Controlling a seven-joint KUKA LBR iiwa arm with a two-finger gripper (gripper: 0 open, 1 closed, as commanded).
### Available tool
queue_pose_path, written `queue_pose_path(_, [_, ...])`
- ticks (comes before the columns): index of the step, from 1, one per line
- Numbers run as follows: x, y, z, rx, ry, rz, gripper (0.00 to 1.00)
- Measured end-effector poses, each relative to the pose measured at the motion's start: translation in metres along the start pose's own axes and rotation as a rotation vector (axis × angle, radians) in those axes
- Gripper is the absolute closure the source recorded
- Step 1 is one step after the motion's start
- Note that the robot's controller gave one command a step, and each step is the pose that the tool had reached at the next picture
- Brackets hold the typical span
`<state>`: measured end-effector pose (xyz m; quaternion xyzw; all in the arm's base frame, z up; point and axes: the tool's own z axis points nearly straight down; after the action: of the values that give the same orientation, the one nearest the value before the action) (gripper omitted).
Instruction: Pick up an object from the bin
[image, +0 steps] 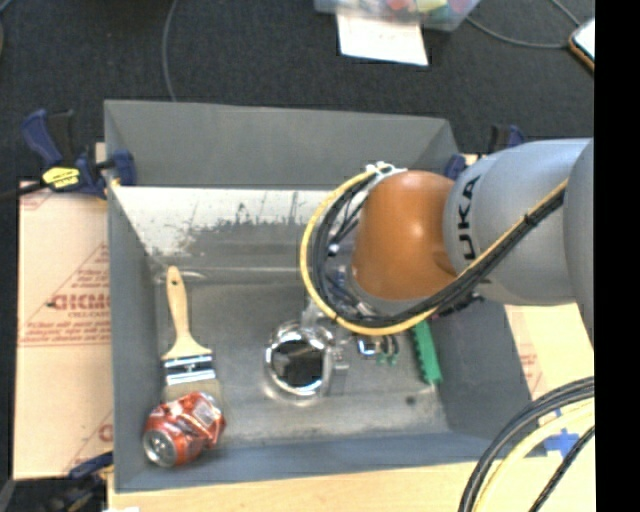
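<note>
So the gripper (338, 345) is tucked low under the arm's orange cover (400, 235), near the middle of the bin (270, 150) floor. Honestly can't tell if it's spread or closed up, the cover hides too much. Right at its left side sits a round shiny thing (297, 365): silvery rim, dark centre, could be a little cup or lid. A green stick-shaped thing (426, 352) lies just to the right. Well off to the left there's a wooden-handled paintbrush (184, 335), with a crushed red can (183, 428) below it.
</note>
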<state>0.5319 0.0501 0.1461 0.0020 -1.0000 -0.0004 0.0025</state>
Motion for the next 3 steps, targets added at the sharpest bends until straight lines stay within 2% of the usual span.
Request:
queue_pose_path(1, [-0.002, 0.000, -0.004, 0.000, -0.008, 0.003, 0.00])
queue_pose_path(2, [-0.048, 0.002, 0.075, 0.000, -0.012, -0.199, 0.00])
queue_pose_path(3, [-0.053, -0.001, 0.075, 0.002, -0.019, -0.259, 0.00])
